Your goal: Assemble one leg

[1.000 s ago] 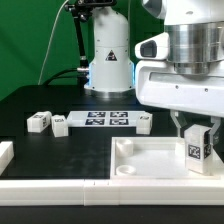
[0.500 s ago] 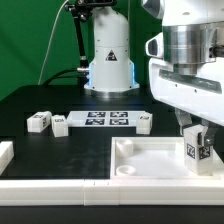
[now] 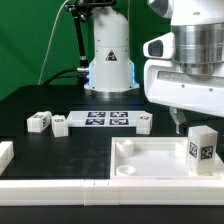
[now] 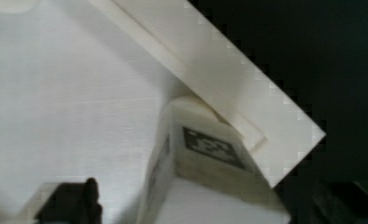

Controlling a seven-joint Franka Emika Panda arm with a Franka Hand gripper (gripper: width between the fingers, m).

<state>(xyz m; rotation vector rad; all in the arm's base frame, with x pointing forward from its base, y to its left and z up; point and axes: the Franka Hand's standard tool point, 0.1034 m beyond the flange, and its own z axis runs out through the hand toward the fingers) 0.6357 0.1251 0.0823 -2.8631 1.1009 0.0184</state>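
The leg [image 3: 200, 148], a small white block with a black-and-white tag on its front, stands upright on the right corner of the large white panel [image 3: 150, 160]. My gripper [image 3: 199, 120] hangs just above it, open, one dark finger [image 3: 178, 119] showing to the leg's upper left. In the wrist view the leg [image 4: 207, 150] stands between the dark fingertips [image 4: 74, 200] of the gripper [image 4: 207, 208], with a gap on each side, on the panel [image 4: 74, 90].
The marker board [image 3: 100, 120] lies on the black table, with three more small white legs beside it [image 3: 38, 121], [image 3: 60, 124], [image 3: 143, 122]. A white rail piece [image 3: 5, 155] lies at the exterior view's left. The arm's white base [image 3: 108, 60] stands behind.
The gripper has let go of the leg and shifted slightly sideways. The leg stays standing on the panel's right corner.
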